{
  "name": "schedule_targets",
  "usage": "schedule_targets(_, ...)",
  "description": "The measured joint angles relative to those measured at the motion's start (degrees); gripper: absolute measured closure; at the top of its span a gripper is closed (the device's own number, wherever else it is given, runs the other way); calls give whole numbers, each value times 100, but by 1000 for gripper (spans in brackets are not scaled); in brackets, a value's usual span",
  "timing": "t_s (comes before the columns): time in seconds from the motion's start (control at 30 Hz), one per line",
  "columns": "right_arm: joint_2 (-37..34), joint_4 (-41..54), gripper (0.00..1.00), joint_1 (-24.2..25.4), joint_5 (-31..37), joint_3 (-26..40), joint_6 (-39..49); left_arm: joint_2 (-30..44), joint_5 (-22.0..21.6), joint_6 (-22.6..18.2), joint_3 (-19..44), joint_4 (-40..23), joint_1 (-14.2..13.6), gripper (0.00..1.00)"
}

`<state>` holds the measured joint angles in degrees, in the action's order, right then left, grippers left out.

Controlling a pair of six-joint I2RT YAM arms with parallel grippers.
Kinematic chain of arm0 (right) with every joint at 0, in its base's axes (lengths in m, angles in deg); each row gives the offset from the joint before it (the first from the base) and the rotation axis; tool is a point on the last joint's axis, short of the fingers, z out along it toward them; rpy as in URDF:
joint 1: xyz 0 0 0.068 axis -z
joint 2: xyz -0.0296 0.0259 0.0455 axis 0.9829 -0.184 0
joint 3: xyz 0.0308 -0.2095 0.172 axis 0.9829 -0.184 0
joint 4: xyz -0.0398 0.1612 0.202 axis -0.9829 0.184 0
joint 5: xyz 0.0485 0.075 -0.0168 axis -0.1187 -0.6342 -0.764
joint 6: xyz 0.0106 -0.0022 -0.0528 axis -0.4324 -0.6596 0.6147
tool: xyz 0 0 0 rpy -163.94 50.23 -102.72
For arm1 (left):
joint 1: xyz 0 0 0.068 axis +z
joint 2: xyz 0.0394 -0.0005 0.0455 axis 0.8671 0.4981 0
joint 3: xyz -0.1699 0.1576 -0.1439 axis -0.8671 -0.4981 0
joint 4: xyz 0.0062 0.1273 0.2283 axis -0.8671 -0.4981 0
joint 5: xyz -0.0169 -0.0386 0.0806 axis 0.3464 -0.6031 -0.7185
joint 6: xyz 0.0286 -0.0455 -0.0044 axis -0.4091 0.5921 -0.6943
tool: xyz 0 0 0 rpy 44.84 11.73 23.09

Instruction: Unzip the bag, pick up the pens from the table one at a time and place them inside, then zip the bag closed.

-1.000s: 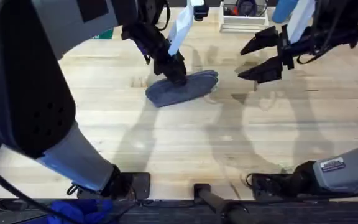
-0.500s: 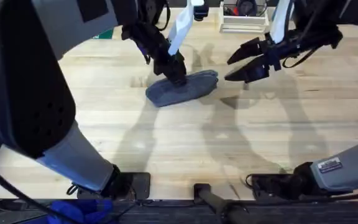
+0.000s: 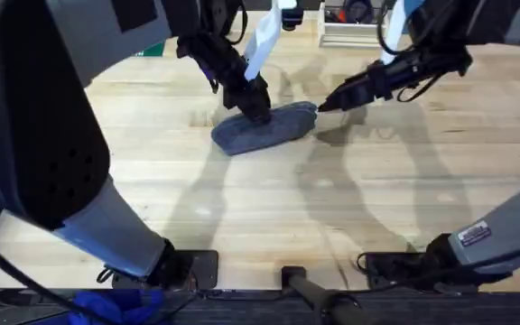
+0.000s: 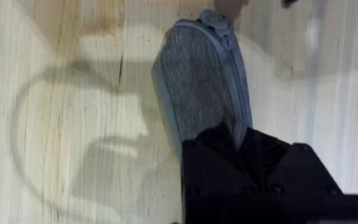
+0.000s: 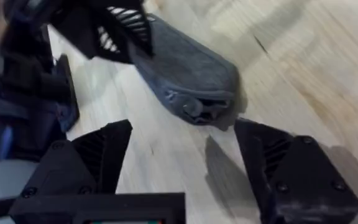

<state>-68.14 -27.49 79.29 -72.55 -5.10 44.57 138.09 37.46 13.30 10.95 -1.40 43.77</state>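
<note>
The bag (image 3: 265, 128) lies on its side on the table (image 3: 269, 208), in the far half and a little left of the middle, its long axis running roughly left to right with the right end slightly farther back. The left end effector (image 3: 256, 108) comes down onto the bag's upper edge near the middle of its length; in the left wrist view its black fingers (image 4: 229, 146) sit closed on the zippered seam of the blue-grey fabric, clamped on the bag. The zipper line runs along the pouch's edge toward its far end, where the seam shows a small fold of fabric (image 5: 197, 109); whether the zipper is shut along its whole length cannot be told. The right end effector (image 3: 325, 105) hovers just beside the bag's right end, close to it but not touching, and in the right wrist view its two black fingers (image 5: 92, 155) stand wide apart, with that end of the bag between and ahead of them.
</note>
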Motion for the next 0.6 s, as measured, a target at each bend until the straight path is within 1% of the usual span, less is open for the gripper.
schedule_targets(0.17, -234, -267, 5, -37, 0, 0, -808, 0, -9, 0, 0, 1, 0, 959)
schedule_targets(0.37, -248, -281, 5, -77, -2, 0, -1689, 0, -25, 0, 0, 4, 0, 959)
schedule_targets(0.47, -249, -283, 5, -127, -2, 0, -1987, 0, -25, 0, 0, 4, 0, 959)
schedule_targets(0.6, -248, -441, 5, -345, -2, 0, -2206, 0, -25, 0, 0, 4, 0, 959)
